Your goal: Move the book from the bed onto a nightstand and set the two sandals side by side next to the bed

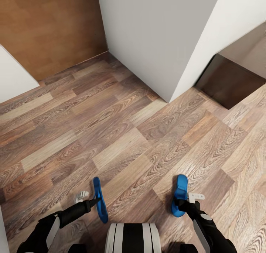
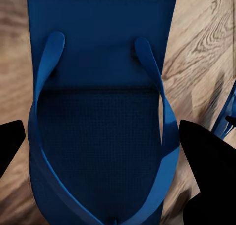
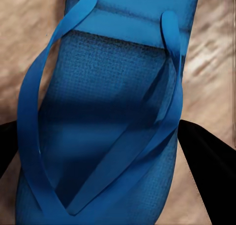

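At the frame's bottom, my left gripper (image 1: 94,201) and right gripper (image 1: 181,203) each clench a sandal (image 1: 99,199) (image 1: 180,194) above the floor (image 1: 122,134).

A home interior, by its finishes: brown wood-plank floor (image 1: 122,134) laid in mixed light and dark boards, plain white walls meeting at an outward corner (image 1: 168,98), and a warm wood-panelled surface (image 1: 51,27) rising from the floor at the far left. A dark brown low cabinet (image 1: 229,85) stands past the corner. Blue flip-flops (image 1: 99,199) suit a lived-in house.
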Available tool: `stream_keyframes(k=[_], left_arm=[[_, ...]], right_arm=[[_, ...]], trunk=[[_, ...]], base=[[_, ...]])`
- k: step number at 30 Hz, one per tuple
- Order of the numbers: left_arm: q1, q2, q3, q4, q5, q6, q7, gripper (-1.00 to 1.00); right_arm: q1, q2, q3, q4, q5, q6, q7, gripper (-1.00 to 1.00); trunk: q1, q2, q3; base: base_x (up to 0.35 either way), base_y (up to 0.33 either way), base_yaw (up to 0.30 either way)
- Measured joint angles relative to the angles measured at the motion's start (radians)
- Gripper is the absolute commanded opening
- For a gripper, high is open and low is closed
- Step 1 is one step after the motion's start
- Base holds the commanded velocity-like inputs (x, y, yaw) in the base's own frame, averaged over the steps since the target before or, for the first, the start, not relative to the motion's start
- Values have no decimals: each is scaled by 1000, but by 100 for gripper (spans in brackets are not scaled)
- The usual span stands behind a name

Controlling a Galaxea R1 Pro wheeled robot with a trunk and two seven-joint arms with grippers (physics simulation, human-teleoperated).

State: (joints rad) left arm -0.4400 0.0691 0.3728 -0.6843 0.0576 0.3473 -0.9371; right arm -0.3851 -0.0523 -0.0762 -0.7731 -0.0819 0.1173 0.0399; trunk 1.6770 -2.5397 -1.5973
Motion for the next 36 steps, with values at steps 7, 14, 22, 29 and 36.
stream_keyframes(k=[7, 14, 22, 29, 36], left_arm=[[0, 0, 0, 0, 0, 1, -2, -100], [0, 0, -4, 0, -3, 1, 1, -100], [0, 0, -4, 0, -3, 1, 4, -100], [0, 0, -3, 0, -2, 1, 2, -100], [0, 0, -1, 0, -1, 2, -2, -100]], right_arm=[[0, 0, -1, 0, -1, 0, 0, -100], [0, 0, 0, 0, 0, 0, -1, -100], [0, -1, -4, -2, 0, 0, -1, -100], [0, -2, -7, -8, -5, 5, 0, -100], [0, -5, -7, -45, -5, 9, 0, -100]], trunk=[[-3, 2, 27], [-6, 3, 54], [-10, 5, 85], [-13, 7, 112], [-16, 8, 139]], base=[[0, 0, 0], [0, 0, 0], [0, 0, 0], [0, 0, 0], [0, 0, 0]])
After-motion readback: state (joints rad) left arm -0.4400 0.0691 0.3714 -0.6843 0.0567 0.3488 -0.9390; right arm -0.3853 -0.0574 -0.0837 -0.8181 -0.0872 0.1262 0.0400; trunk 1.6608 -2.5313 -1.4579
